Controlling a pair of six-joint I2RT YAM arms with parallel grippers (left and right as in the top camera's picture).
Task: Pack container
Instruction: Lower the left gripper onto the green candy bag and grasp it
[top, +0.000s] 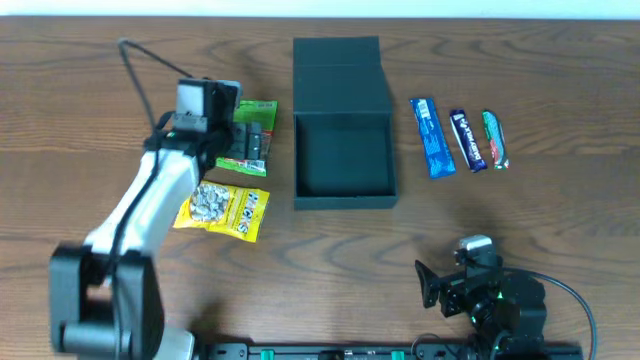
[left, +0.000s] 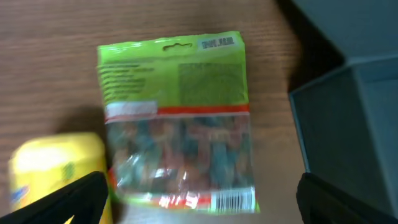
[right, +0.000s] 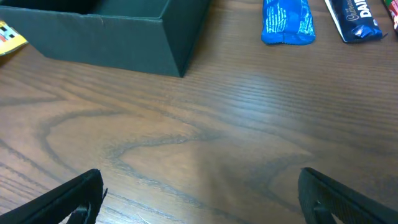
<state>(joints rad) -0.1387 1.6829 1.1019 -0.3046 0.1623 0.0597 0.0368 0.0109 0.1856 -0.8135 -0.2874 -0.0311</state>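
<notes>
The container (top: 343, 110) is a dark green-black box standing open at the table's middle, its flap lid laid back; its wall shows in the left wrist view (left: 348, 124) and the right wrist view (right: 112, 43). A green snack packet (top: 250, 140) lies left of it, seen close in the left wrist view (left: 177, 118). A yellow snack packet (top: 225, 210) lies below it, and also shows in the left wrist view (left: 56, 171). My left gripper (left: 202, 208) is open, hovering over the green packet. My right gripper (right: 202, 199) is open and empty over bare table.
Right of the container lie a blue bar (top: 431, 137), a dark blue bar (top: 467, 140) and a green-red bar (top: 495, 139). The blue bar (right: 286, 22) and dark blue bar (right: 354, 18) show in the right wrist view. The right arm (top: 485, 295) rests at the front right.
</notes>
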